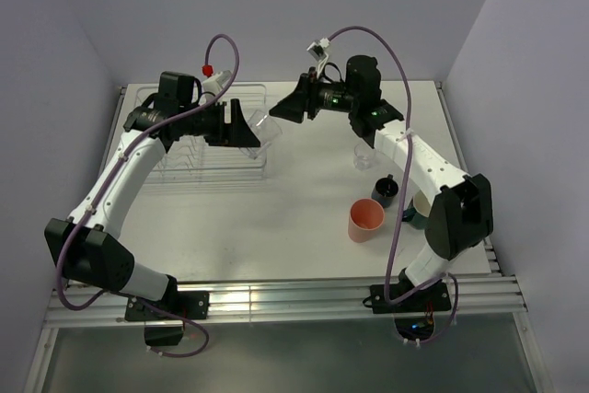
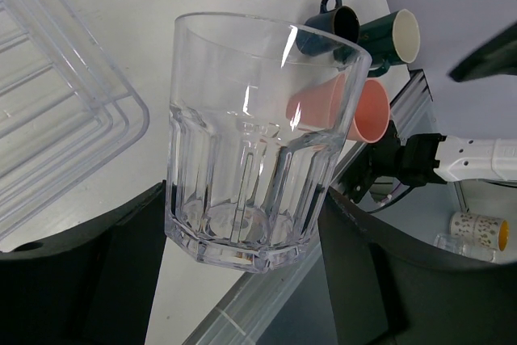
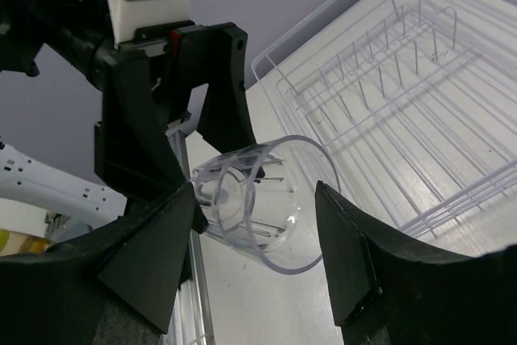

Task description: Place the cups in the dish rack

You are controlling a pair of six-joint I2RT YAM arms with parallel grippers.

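Left hand (image 2: 242, 268) clamps clear glass tumbler (image 2: 250, 135) at base, airborne beside dish rack (image 1: 184, 168), far-left corner of worktop (image 1: 294, 200). Right hand (image 3: 257, 224) spread wide near rim. Suggest: back right off, lower tumbler between wires, then release.

No text, label, brand or number can be read in any of the three views; the patterned cup (image 2: 478, 230) beyond the table edge carries small marks, too small to tell as letters
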